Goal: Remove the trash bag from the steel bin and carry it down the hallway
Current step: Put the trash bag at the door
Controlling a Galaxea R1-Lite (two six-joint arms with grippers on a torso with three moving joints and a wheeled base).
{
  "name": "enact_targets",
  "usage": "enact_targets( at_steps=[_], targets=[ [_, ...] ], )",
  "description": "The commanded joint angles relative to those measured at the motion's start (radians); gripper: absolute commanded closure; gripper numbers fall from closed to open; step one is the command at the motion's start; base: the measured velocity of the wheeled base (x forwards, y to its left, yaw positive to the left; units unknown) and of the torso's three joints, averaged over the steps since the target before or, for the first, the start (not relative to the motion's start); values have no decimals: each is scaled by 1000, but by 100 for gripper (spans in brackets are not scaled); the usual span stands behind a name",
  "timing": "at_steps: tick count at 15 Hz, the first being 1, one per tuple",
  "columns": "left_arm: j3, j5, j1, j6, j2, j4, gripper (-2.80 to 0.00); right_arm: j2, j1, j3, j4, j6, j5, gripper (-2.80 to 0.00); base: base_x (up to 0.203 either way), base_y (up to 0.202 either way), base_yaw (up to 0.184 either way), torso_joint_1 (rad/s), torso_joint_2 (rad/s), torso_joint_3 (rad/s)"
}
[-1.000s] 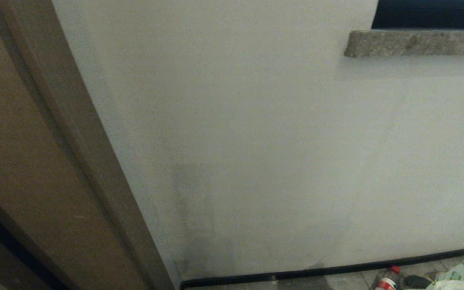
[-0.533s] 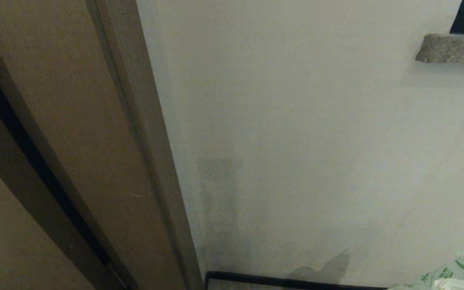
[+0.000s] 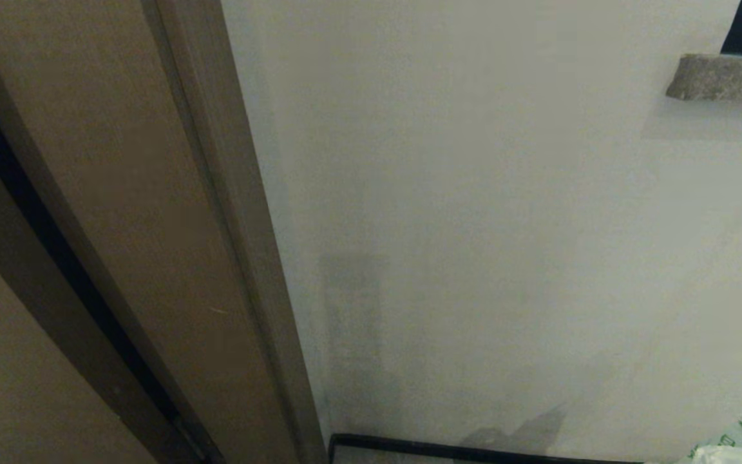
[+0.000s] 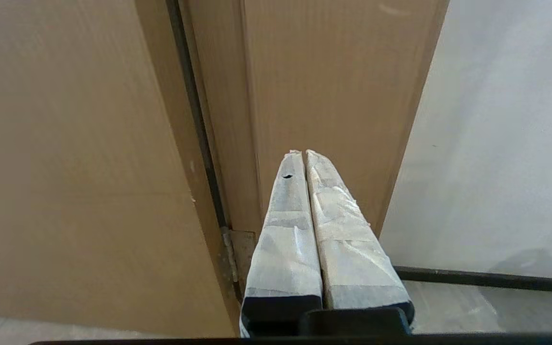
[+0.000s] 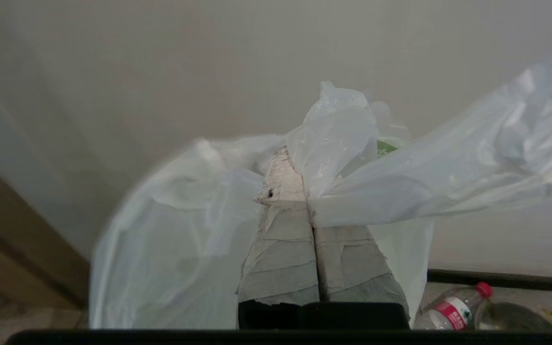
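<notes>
Overhead, right fingers (image 5: 307, 158) pinched on trash bag (image 5: 400, 187) — green print unreadable, left fingers (image 4: 303, 155) closed, empty.

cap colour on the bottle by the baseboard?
Red cap on a clear bottle with a red label; shows only in the right wrist view.

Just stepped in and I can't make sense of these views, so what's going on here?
The robot is facing a white wall beside a brown door frame. Its right gripper is shut on the trash bag, whose thin translucent plastic drapes around the taped fingers; a corner of the bag with green print shows at the head view's lower right. A plastic bottle with a red cap lies on the floor by the baseboard. The left gripper is shut and holds nothing, pointing at the door frame. The steel bin is not in view.
</notes>
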State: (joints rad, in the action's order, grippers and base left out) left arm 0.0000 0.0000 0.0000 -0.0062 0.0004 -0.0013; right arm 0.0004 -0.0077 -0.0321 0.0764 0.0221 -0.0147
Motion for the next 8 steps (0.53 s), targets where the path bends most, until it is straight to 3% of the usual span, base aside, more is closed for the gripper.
enact_targets(
  at_steps=[1,8],
  targets=[
    [0,2,0,-3,0,0,0,1,-1,0,0,1,-1,0,0,0,0,2,2,-80],
    [0,2,0,-3,0,0,0,1,0,0,0,1,-1,0,0,0,0,2,4,-179]
  ],
)
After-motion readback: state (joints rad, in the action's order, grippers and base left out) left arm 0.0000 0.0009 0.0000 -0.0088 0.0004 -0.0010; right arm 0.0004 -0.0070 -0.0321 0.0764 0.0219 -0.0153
